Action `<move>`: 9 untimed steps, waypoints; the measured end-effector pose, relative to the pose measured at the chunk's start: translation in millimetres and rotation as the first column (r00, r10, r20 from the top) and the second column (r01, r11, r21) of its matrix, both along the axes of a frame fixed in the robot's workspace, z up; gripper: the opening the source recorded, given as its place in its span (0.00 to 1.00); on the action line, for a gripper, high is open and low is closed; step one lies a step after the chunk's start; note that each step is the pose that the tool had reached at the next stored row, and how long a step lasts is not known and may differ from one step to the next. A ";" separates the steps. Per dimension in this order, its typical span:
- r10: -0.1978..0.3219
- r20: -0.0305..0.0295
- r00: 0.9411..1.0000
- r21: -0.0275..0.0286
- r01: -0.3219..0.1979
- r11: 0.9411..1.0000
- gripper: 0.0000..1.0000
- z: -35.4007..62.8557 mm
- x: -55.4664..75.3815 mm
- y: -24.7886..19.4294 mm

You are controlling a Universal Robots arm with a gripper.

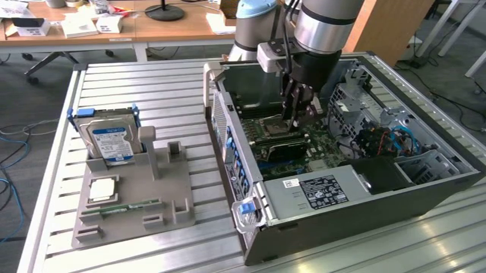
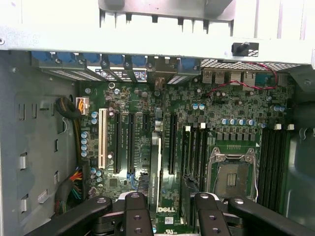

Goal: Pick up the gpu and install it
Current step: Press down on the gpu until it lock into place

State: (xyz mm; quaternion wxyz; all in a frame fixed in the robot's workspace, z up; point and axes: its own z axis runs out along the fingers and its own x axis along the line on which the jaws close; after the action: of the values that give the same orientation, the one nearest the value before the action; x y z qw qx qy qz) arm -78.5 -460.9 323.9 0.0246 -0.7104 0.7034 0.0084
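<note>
My claw (image 2: 166,216) hangs inside the open computer case (image 1: 425,187), part open and empty, the gpu (image 2: 155,172) standing in a motherboard (image 2: 197,118) slot. Pickup is done. I cannot tell whether the card is seated.

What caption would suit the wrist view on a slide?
Gripper above the motherboard, a thin card edge-on below its open, empty fingers, beside the empty CPU socket.

gripper (image 2: 166,209) part open and empty, over motherboard (image 2: 221,113)
</note>
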 end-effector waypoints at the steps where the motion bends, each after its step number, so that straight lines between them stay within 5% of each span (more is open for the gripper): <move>1: 0.000 0.000 1.000 0.000 0.000 1.000 0.40 0.0 0.0 0.0; 9: 0.000 0.000 1.000 0.000 0.000 1.000 0.11 0.0 0.0 0.0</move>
State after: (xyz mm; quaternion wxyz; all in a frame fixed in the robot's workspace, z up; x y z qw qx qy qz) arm -78.5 -461.0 323.9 0.0245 -0.7104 0.7033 0.0084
